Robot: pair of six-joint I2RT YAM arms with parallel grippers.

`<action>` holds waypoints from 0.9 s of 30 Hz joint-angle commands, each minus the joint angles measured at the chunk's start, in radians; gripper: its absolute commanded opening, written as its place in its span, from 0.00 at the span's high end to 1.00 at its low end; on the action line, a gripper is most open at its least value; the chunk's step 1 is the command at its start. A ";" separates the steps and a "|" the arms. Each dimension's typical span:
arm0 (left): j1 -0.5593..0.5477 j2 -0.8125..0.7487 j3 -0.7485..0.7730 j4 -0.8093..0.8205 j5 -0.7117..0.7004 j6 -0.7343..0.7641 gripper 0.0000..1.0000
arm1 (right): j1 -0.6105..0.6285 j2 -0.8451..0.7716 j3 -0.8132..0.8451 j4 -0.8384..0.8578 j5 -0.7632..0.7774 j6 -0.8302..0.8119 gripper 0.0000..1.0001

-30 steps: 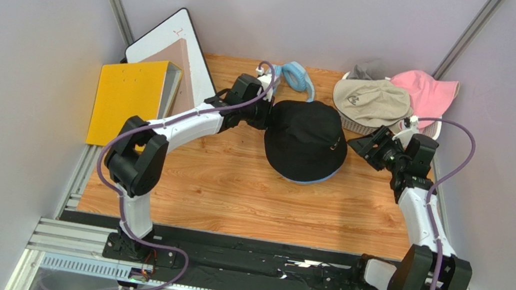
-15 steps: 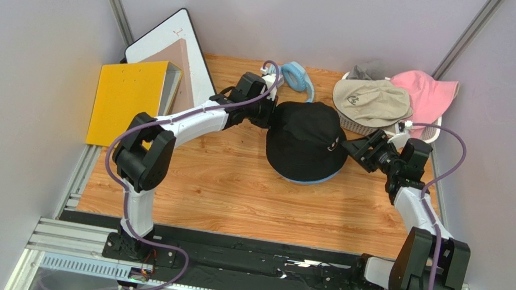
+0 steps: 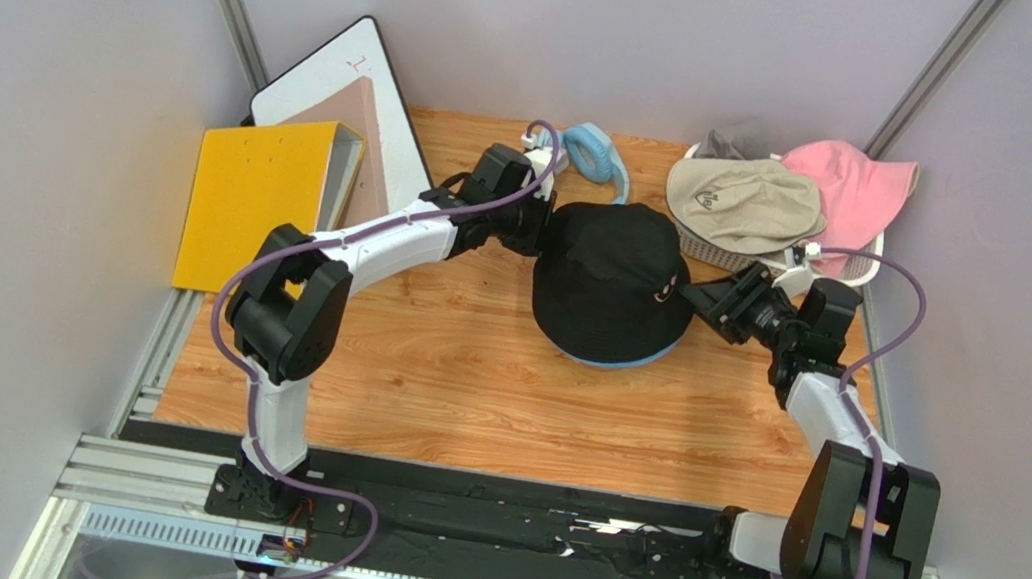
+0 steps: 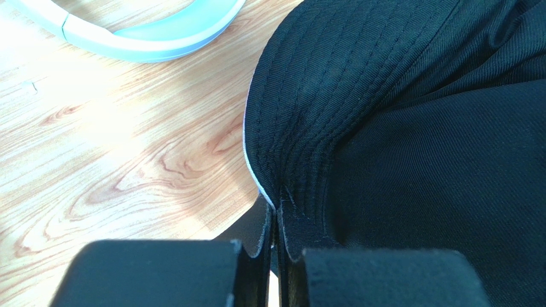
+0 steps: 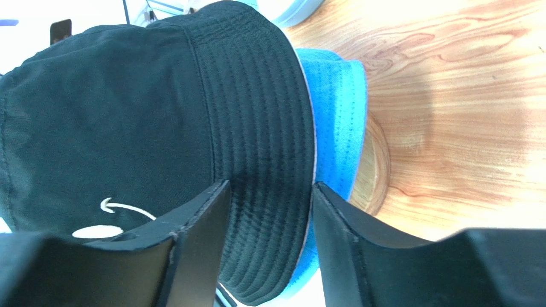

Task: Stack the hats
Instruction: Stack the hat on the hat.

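While the left tool (image 4: 275, 224) is clamped tight on the left brim of the black hat (image 3: 614, 281), the right tool (image 5: 266, 192) has its jaws partly apart, one on each side of the opposite brim and not yet pinching it flat. The step in hand looks like seating this hat squarely on the blue hat (image 5: 336, 115) below it.

To do it well, the right tool should close on the black brim alone. The blue brim lies just beside the outer jaw, and catching both layers would drag the lower hat along. With both sides held, an even pull outward and down should settle the crown without skewing it. Tugging one side harder would likely twist the soft cloth or tip the pair.

The black hat sits mid-desk, a little toward the far edge. Its crown is domed and its stitched brim droops over the blue one, which shows only as a thin rim along the near and right sides. A small white mark sits on the crown near the right tool.

At the far right corner lie a beige hat (image 3: 744, 201), a pink hat (image 3: 849, 178) and a grey hat (image 3: 728, 141), piled loosely and not yet stacked.
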 commanded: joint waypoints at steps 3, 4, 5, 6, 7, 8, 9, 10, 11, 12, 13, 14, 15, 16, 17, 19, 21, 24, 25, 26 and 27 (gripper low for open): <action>0.007 -0.018 0.019 0.022 0.011 0.007 1.00 | -0.003 0.021 0.000 0.003 -0.026 -0.018 0.64; 0.007 -0.018 0.019 0.022 0.009 0.006 1.00 | -0.003 0.024 -0.002 0.003 -0.026 -0.016 0.74; 0.007 -0.018 0.019 0.022 0.012 0.006 1.00 | -0.003 0.022 -0.002 0.001 -0.031 -0.015 0.78; 0.007 -0.021 0.019 0.022 0.011 0.004 1.00 | -0.003 0.022 -0.002 0.001 -0.032 -0.016 0.83; 0.007 -0.022 0.019 0.022 0.011 0.003 1.00 | -0.003 0.022 0.000 -0.002 -0.032 -0.016 0.95; 0.007 -0.023 0.017 0.022 0.012 0.003 1.00 | -0.003 0.021 0.000 -0.008 -0.026 -0.016 1.00; 0.007 -0.022 0.017 0.022 0.011 0.001 1.00 | -0.003 0.018 0.000 -0.019 -0.023 -0.023 1.00; 0.007 -0.023 0.019 0.021 0.008 -0.002 1.00 | -0.003 0.012 -0.002 -0.028 -0.007 -0.030 1.00; 0.007 -0.023 0.019 0.015 0.005 -0.003 1.00 | -0.003 0.006 0.000 -0.045 0.010 -0.041 1.00; 0.007 -0.022 0.019 0.010 0.000 -0.005 1.00 | 0.001 -0.001 0.009 -0.113 0.036 -0.088 1.00; 0.007 -0.022 0.016 0.007 -0.011 -0.006 1.00 | 0.008 -0.007 0.018 -0.159 0.108 -0.117 1.00; 0.006 -0.017 0.014 0.004 -0.015 -0.005 1.00 | 0.014 -0.017 0.026 -0.199 0.147 -0.148 1.00; 0.006 -0.014 0.012 0.002 -0.018 -0.003 1.00 | 0.034 -0.022 0.041 -0.288 0.187 -0.173 1.00; 0.004 -0.011 0.009 -0.001 -0.031 -0.003 1.00 | 0.044 -0.027 0.043 -0.314 0.264 -0.200 1.00; 0.001 -0.005 0.009 -0.002 -0.034 -0.003 1.00 | 0.054 -0.033 0.041 -0.331 0.289 -0.207 1.00; -0.002 0.000 0.005 0.001 -0.043 -0.002 1.00 | 0.063 -0.037 0.035 -0.351 0.358 -0.199 1.00; -0.008 0.008 0.003 0.001 -0.052 -0.005 1.00 | 0.064 -0.027 0.038 -0.380 0.398 -0.204 1.00; -0.013 0.018 0.008 0.001 -0.060 -0.002 1.00 | 0.070 -0.019 0.037 -0.399 0.428 -0.224 1.00; -0.016 0.018 0.005 -0.002 -0.072 0.001 1.00 | 0.072 -0.022 0.031 -0.399 0.434 -0.227 1.00; -0.022 0.020 -0.001 -0.008 -0.086 0.004 1.00 | 0.077 -0.025 0.029 -0.402 0.438 -0.230 1.00; -0.025 0.017 -0.010 -0.005 -0.100 0.009 1.00 | 0.084 -0.036 0.023 -0.404 0.442 -0.231 1.00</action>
